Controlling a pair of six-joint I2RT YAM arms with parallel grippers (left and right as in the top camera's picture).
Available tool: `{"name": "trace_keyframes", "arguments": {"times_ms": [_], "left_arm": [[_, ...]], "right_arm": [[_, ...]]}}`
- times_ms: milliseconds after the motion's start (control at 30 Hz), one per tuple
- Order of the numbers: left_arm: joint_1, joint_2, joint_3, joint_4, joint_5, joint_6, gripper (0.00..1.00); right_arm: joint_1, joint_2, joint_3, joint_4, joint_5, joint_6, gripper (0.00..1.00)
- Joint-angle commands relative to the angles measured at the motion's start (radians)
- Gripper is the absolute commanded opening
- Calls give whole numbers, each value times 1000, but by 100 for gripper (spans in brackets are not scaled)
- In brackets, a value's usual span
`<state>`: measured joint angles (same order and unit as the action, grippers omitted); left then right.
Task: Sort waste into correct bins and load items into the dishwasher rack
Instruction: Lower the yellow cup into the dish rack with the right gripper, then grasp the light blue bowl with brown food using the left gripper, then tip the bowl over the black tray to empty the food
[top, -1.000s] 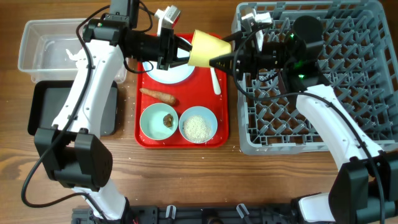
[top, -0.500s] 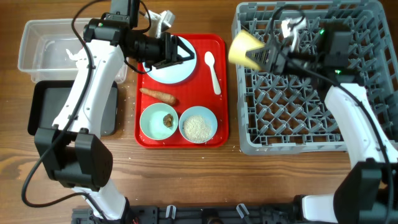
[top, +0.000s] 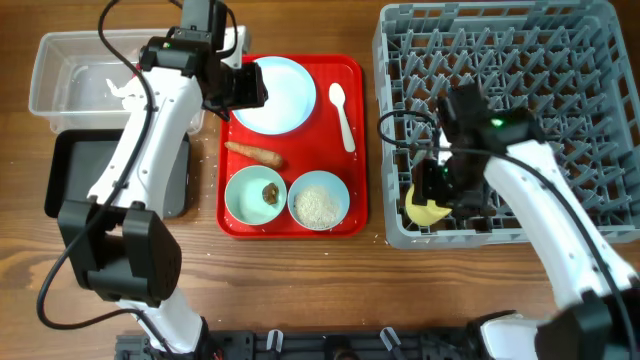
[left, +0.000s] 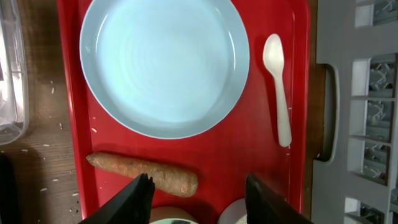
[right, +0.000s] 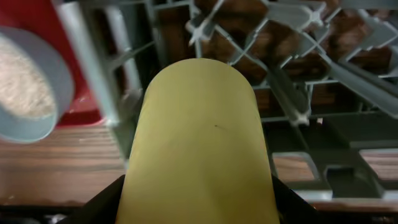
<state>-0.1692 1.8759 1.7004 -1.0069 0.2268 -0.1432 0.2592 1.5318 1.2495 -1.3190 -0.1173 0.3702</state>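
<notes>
Fingers on the left gripper (top: 249, 86) hang over the left edge of the pale blue plate (top: 280, 95). From above I cannot tell how wide they are. The plate sits at the back of the red tray (top: 352, 180). A white spoon (top: 342, 115) lies just beside the plate. A carrot piece (top: 255, 153) lies in front of it. Nearer the front are a mint bowl (top: 248, 200) with a brown lump (top: 270, 193) in it and a pale blue bowl (top: 318, 204) full of rice. To the left of the tray are the clear tub (top: 70, 70) and the black tub (top: 70, 180). The right gripper (top: 434, 192) is low in the front left corner of the grey rack (top: 540, 110). It is letting go of the yellow cup (top: 427, 210) there.

Left wrist camera: the two dark fingers (left: 140, 196) are spread wide apart with nothing between them. They hang above the tray. One tip is near the thick end of the carrot piece.

Right wrist camera: the yellow cup fills the middle of the picture. A dark finger (right: 106, 205) is on each side of it, and the cup is being let go. Grey pegs and bars of the rack are all around it. The bowl of rice peeks in at the left edge.
</notes>
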Motion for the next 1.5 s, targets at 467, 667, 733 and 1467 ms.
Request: {"name": "trace_keyframes", "arguments": {"times_ms": [467, 667, 733, 1467], "left_arm": [[-258, 11, -137, -216, -169, -379, 45], [-267, 11, -393, 48, -210, -502, 36], [-259, 11, -428, 126, -248, -531, 28], [450, -192, -217, -241, 460, 176, 4]], "right_arm": [[2, 31, 393, 92, -14, -69, 99], [2, 32, 393, 125, -13, -109, 99], [2, 32, 393, 125, -14, -109, 99], [2, 32, 393, 144, -13, -109, 99]]}}
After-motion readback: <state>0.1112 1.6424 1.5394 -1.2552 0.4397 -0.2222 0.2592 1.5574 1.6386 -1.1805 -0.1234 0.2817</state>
